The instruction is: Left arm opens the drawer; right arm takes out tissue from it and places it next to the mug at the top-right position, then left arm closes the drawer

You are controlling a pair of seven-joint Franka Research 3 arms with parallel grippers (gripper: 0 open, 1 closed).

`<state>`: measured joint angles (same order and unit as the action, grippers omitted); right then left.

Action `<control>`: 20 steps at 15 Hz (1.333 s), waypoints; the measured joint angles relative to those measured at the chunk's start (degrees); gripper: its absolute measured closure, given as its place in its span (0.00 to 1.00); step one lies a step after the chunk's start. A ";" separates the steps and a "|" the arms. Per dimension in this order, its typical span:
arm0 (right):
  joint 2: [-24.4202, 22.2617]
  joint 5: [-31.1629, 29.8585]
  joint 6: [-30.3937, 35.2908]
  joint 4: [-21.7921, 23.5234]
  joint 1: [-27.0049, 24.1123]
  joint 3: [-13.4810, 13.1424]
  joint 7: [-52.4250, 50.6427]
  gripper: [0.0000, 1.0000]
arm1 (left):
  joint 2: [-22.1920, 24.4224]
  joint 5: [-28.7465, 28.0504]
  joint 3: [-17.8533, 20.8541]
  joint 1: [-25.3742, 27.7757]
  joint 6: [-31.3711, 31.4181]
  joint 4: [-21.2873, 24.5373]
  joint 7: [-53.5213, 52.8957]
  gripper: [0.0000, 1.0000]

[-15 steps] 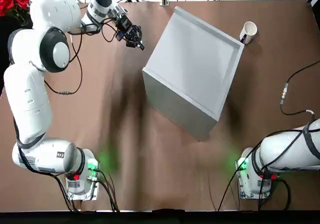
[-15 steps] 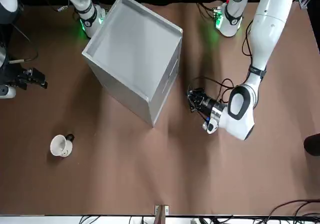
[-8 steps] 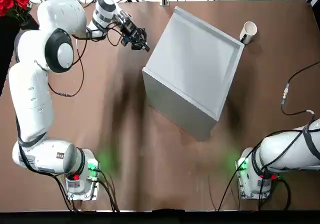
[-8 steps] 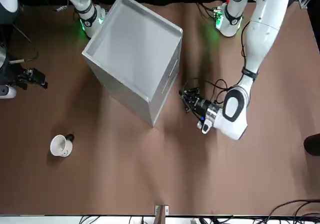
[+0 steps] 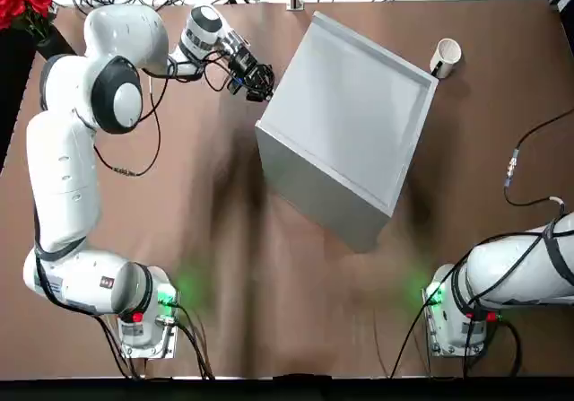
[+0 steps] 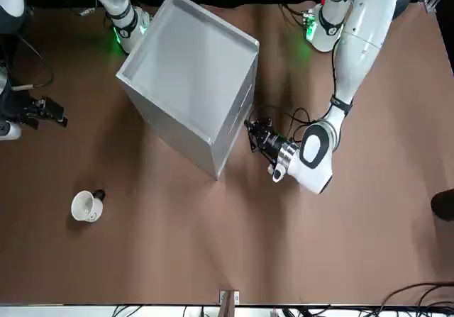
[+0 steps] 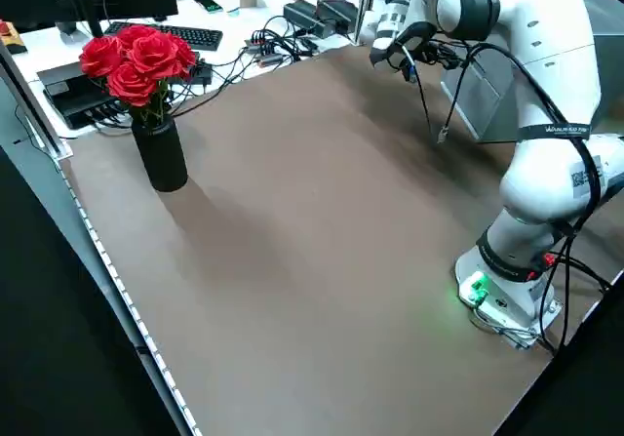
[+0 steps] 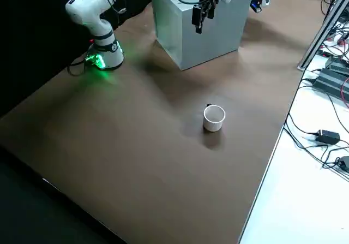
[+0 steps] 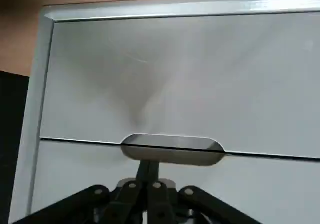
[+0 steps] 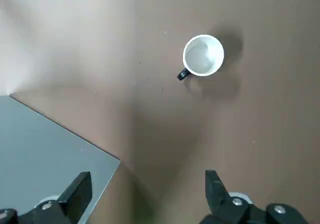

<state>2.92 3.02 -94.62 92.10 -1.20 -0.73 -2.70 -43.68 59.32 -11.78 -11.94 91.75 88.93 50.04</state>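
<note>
Pointing at the slot-shaped grip in the grey front of the cabinet (image 5: pixel 350 118), the left claw (image 9: pixel 148 176) hangs close beside that face, on the robot's left side of the box. Its two fingers are together, with nothing seen between them; whether the tips touch the front I cannot tell. The drawer (image 9: pixel 165 98) is shut, its front flush with the other panel, a thin dark seam and the rounded slot (image 9: pixel 172 149) running between them. Where the tissue lies I cannot tell from these views.

The left arm (image 5: pixel 67 177) reaches up from its green-lit base and bends over toward the cabinet. The right arm (image 5: pixel 520 266) is stretched out on the other side, and its claw (image 10: pixel 150 196) hangs high over the worktop (image 5: pixel 502 105) with the fingers well apart and nothing held. Seen from its wrist, one finger overlaps a corner of the cabinet.

The mug (image 6: pixel 86 206) stands upright on the worktop, near the far right part of the cabinet but apart from it, its dark handle turned toward the cabinet's side. At the far left of the worktop, red roses (image 7: pixel 136 60) stand in a black vase (image 7: pixel 161 155), well apart from the cabinet
</note>
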 joint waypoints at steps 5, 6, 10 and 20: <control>0.00 0.10 0.01 0.00 0.02 0.02 0.00 0.00 | -0.33 0.19 -0.06 -1.78 0.41 0.01 0.00 0.99; 0.00 0.10 0.00 -0.02 0.01 -0.01 0.00 0.00 | -0.52 0.21 -0.06 -1.96 0.96 0.00 0.00 0.99; -0.11 0.11 0.00 -0.58 -0.05 -0.24 0.01 0.00 | -1.51 0.32 -0.01 -1.91 1.63 -0.06 -0.44 0.99; -0.12 0.72 0.02 -1.06 -0.06 -0.42 0.08 0.00 | -1.59 0.37 -1.35 -2.50 2.51 -0.25 -1.46 0.99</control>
<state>2.80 3.73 -94.60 91.04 -1.26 -1.16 -2.62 -45.27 59.69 -13.13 -14.43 94.26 88.69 48.59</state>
